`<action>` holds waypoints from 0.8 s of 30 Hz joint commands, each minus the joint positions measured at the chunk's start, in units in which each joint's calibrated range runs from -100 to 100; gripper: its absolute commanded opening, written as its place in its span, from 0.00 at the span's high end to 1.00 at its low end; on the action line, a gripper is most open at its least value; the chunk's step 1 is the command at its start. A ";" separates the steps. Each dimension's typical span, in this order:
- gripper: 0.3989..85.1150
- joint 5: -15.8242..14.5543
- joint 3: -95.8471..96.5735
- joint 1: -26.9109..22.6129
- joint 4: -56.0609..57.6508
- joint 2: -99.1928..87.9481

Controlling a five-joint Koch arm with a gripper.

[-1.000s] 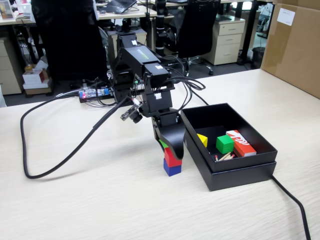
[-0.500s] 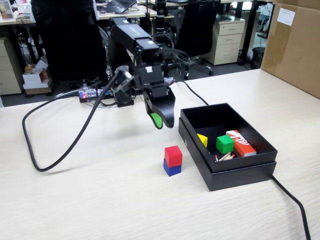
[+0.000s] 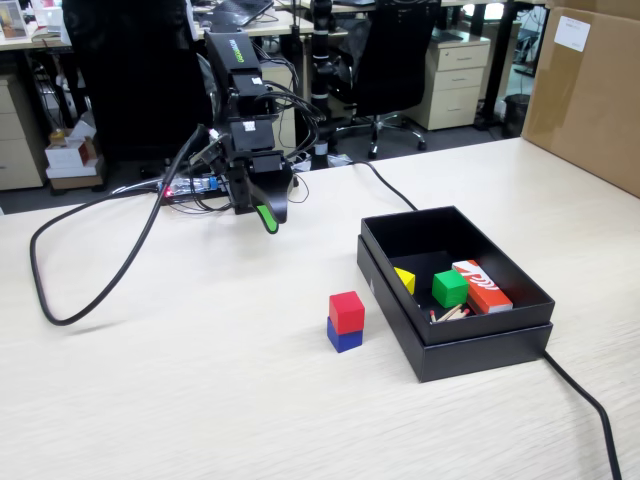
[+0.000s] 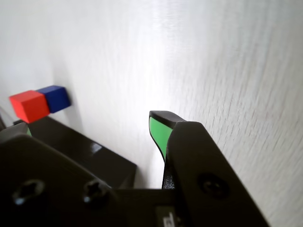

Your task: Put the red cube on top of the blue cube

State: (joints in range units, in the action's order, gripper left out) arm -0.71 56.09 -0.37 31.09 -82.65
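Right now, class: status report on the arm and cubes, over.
Gripper raised near its base, empty, jaws apart. Red cube stacked on blue cube. Box beside stack, nothing obstructing.

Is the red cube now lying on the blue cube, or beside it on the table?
On it: the red cube sits upright atop the blue cube, slightly offset, with nothing holding it.

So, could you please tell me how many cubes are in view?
3: a red cube stacked on a blue cube on the table, and a green cube inside the black box. Its near wall may hide others.
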 commanded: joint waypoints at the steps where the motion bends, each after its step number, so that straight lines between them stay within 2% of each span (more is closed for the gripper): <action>1: 0.41 0.29 5.10 0.20 -7.98 -9.31; 15: 0.43 1.47 28.04 1.51 -26.55 -15.63; 20: 0.44 3.13 38.20 1.56 -36.49 -15.74; 24: 0.44 3.17 40.82 1.51 -36.92 -15.74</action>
State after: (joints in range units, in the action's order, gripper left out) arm 2.12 96.35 1.15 -6.16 -98.58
